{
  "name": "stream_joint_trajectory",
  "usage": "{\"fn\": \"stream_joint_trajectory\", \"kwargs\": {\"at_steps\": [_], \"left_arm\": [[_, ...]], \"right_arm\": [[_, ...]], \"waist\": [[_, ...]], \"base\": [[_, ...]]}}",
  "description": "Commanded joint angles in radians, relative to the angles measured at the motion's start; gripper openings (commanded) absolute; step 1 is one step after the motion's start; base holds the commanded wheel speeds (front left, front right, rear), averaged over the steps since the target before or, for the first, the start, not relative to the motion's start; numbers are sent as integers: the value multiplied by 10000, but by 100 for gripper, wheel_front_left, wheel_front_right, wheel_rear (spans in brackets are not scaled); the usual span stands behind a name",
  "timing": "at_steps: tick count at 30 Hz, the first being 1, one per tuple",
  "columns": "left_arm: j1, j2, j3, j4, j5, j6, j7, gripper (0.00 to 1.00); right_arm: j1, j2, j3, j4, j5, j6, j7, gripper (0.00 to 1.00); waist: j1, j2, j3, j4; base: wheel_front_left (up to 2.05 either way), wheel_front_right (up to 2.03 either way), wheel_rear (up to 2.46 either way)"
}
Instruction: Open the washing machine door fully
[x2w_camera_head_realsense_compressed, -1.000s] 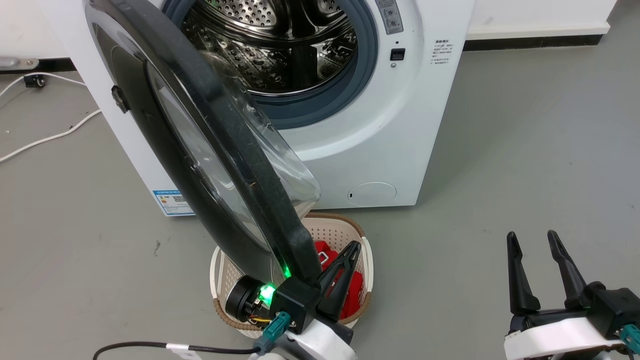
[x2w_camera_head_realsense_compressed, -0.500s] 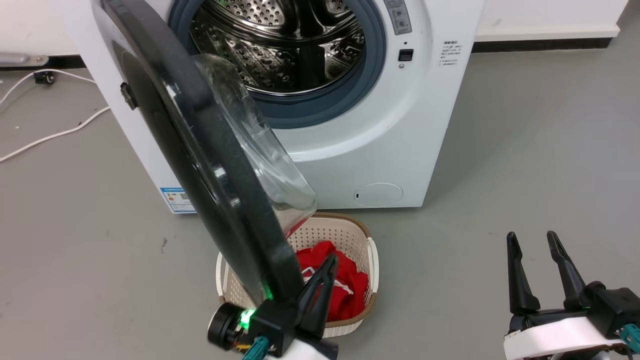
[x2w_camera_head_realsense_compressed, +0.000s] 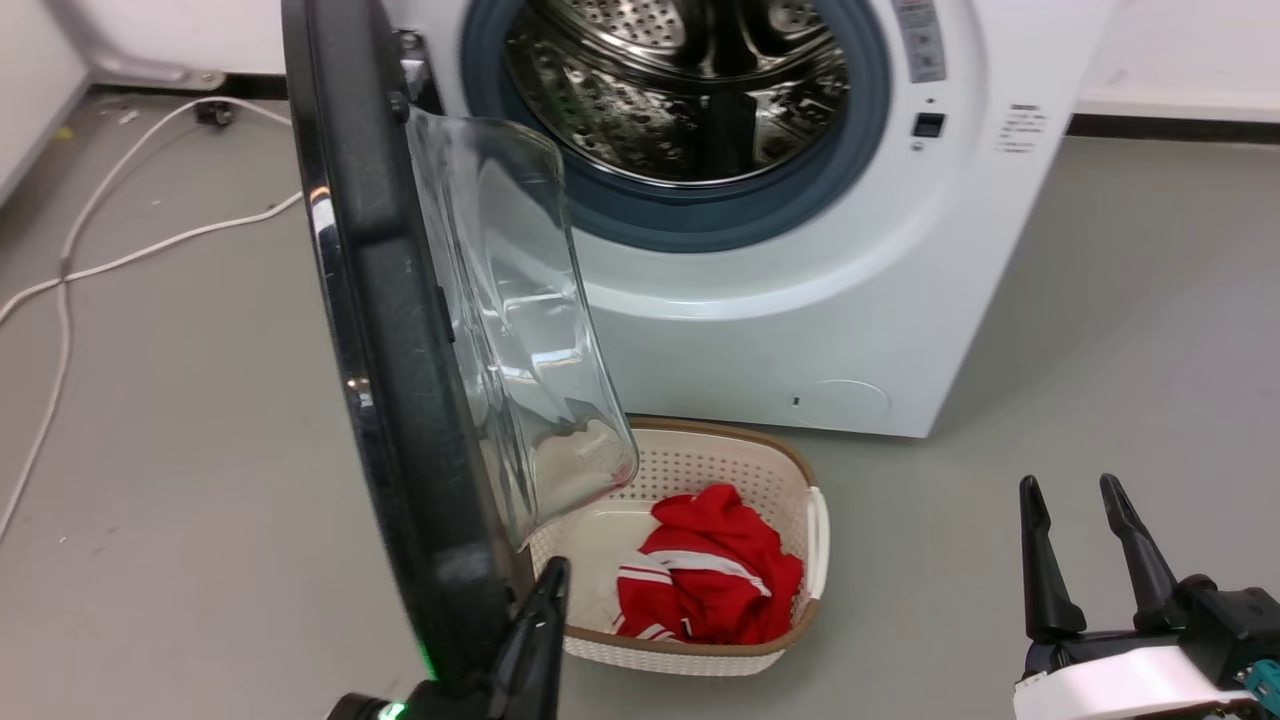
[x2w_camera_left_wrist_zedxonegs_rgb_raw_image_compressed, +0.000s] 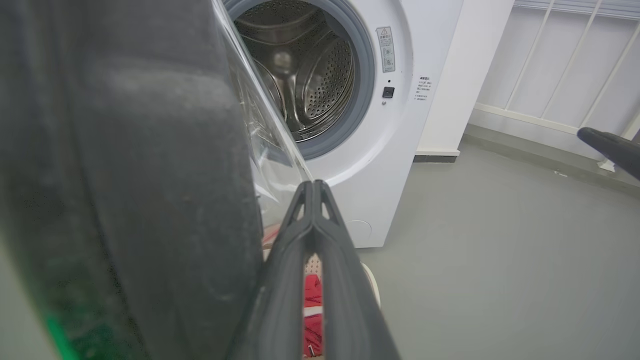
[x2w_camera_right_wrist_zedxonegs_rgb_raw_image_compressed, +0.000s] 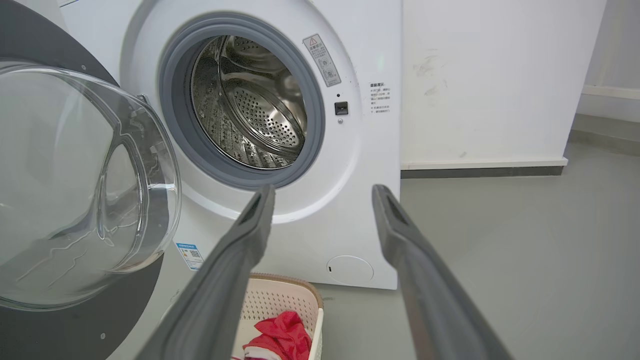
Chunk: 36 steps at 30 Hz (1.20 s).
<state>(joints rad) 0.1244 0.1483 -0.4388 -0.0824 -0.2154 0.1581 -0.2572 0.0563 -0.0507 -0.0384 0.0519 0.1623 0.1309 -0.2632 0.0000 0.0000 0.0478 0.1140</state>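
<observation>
The washing machine (x2w_camera_head_realsense_compressed: 780, 330) is a white front-loader with its steel drum exposed. The washing machine door (x2w_camera_head_realsense_compressed: 390, 380) stands swung out on its left hinge, seen nearly edge-on, glass bowl (x2w_camera_head_realsense_compressed: 510, 330) facing right. My left gripper (x2w_camera_head_realsense_compressed: 553, 575) is shut, empty, its fingers lying against the inner side of the door's lower rim. In the left wrist view the left gripper (x2w_camera_left_wrist_zedxonegs_rgb_raw_image_compressed: 312, 186) has its tips together beside the black door (x2w_camera_left_wrist_zedxonegs_rgb_raw_image_compressed: 125, 175). My right gripper (x2w_camera_head_realsense_compressed: 1090, 495) hangs open at the lower right, away from the machine. The right gripper (x2w_camera_right_wrist_zedxonegs_rgb_raw_image_compressed: 322, 192) points at the machine (x2w_camera_right_wrist_zedxonegs_rgb_raw_image_compressed: 370, 165) and door (x2w_camera_right_wrist_zedxonegs_rgb_raw_image_compressed: 85, 190).
A cream perforated basket (x2w_camera_head_realsense_compressed: 700, 460) holding red clothing (x2w_camera_head_realsense_compressed: 715, 575) stands on the grey floor just before the machine, under the door's glass. White cables (x2w_camera_head_realsense_compressed: 150, 245) trail over the floor at the left. Open floor lies to the right.
The door has swung further out to the left, from slanted to nearly edge-on, with my left gripper following low against it. The head camera has shifted too. The right gripper is unchanged.
</observation>
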Motion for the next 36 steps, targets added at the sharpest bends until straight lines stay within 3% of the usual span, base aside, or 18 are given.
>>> {"fn": "stream_joint_trajectory", "kwargs": {"at_steps": [1, 9, 14, 27, 36], "left_arm": [[154, 151, 259, -49, -14, 160, -20, 0], [706, 436, 1054, -340, -168, 503, -85, 0], [440, 651, 1719, -270, -311, 414, -99, 0], [-677, 1110, 5211, 754, -1228, 73, -91, 0], [-2060, 1674, 6959, 3031, -1207, -502, -80, 0]], "right_arm": [[67, 5, -34, -11, -6, -3, -19, 100], [126, 7, 39, 11, 6, -3, -19, 100], [11, 7, 72, -22, -24, -3, -19, 100], [-436, 8, 112, -68, -223, -3, 66, 100], [-794, 8, 55, -108, -320, -3, 107, 100]], "waist": [[0, 0, -12, 401], [0, 0, -35, 1310], [0, 0, 98, 1565], [0, 0, 799, 1026], [0, 0, 1320, 632]], "base": [[0, 0, 0], [0, 0, 0], [0, 0, 0], [0, 0, 0], [0, 0, 0]]}}
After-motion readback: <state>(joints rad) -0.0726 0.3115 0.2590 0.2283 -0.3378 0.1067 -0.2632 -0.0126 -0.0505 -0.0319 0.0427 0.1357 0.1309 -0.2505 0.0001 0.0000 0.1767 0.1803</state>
